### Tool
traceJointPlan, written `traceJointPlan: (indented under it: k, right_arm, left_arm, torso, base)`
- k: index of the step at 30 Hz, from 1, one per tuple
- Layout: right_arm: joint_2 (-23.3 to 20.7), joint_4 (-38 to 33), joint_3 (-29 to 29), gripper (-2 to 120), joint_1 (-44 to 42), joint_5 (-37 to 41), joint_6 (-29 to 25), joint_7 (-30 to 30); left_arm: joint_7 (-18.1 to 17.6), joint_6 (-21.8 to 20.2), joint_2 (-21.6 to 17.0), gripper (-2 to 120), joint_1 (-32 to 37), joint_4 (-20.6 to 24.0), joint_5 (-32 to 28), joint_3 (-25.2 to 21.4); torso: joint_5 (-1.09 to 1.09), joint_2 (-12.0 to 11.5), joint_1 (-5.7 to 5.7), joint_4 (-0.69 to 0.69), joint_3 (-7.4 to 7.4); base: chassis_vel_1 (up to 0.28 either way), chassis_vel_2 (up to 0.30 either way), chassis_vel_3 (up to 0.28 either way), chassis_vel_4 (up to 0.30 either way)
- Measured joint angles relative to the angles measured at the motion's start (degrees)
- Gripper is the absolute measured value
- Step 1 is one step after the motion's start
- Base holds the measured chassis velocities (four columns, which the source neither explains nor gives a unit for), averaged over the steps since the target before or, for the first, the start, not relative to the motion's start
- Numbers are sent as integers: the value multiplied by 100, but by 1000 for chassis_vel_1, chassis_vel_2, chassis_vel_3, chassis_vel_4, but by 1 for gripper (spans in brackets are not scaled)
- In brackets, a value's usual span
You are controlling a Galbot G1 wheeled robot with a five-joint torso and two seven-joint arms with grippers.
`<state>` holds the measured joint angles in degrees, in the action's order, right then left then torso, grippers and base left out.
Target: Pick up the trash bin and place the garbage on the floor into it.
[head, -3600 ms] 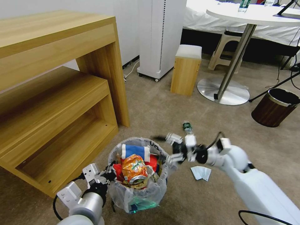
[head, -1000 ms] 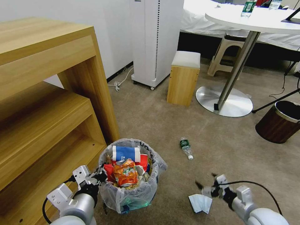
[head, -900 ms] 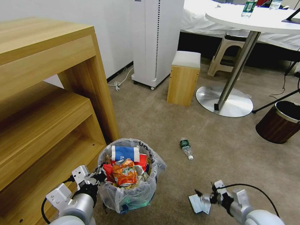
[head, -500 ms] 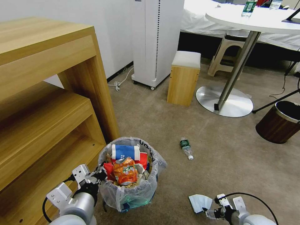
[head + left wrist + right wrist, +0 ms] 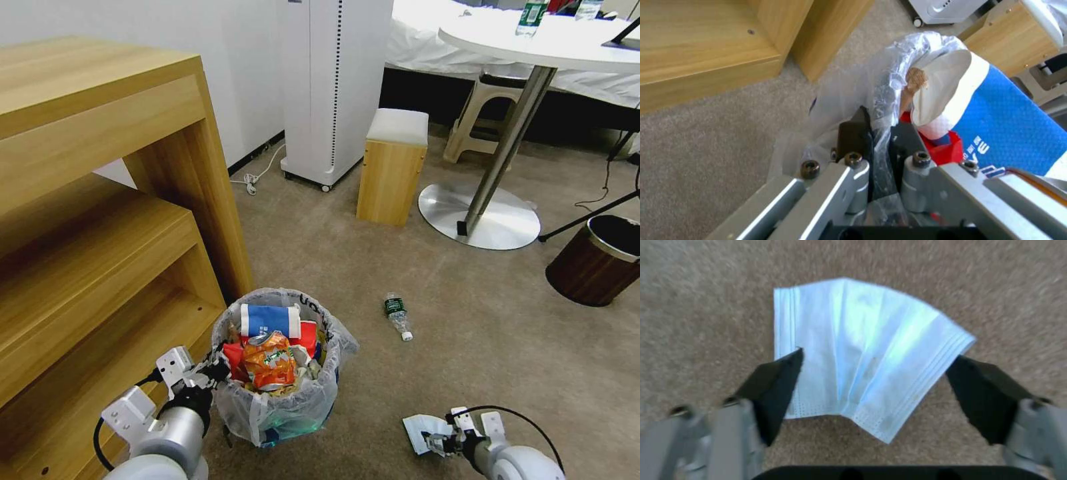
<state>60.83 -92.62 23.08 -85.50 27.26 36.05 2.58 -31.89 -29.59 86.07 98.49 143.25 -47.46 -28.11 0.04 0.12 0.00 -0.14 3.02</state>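
Right gripper [image 5: 876, 373] straddles the face mask [image 5: 867, 353] on the floor [image 5: 480, 320], jaws open.
Flat mask may slip the closing pinch; left gripper [image 5: 873, 140] clamps the trash bin [image 5: 280, 400] rim, bag could tear.

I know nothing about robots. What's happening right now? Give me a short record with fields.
Left claw: shut on the trash bin's plastic liner at its rim, beside the wooden shelf.
Right claw: open, its fingers either side of a pale blue face mask lying on the floor.
Bin contents: blue-white carton, crushed orange can, red packaging.
Other litter on carpet: small plastic bottle, lying on its side.
Nearby: dark brown bin, round table.
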Motion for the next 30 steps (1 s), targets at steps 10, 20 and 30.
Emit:
traceJointPlan:
  k: [10, 20, 30]
  right_arm:
    - [27, 196, -28, 41, 115, -5, -78, 2]
    - [4, 175, -24, 3, 197, 70, -215, 5]
    - [-29, -21, -30, 0, 214, 115, -389, -73]
  left_arm:
    - [8, -9, -8, 3, -115, 0, -27, -8]
    - [50, -9, -8, 3, -195, -72, -33, -10]
    - [64, -8, -19, 3, -198, -88, -57, -44]
  torso:
    - [0, 0, 0, 0, 0]
    - [0, 0, 0, 0, 0]
    - [0, 0, 1, 0, 0]
  base:
    - [0, 0, 0, 0]
    - [0, 0, 0, 0]
    - [0, 0, 0, 0]
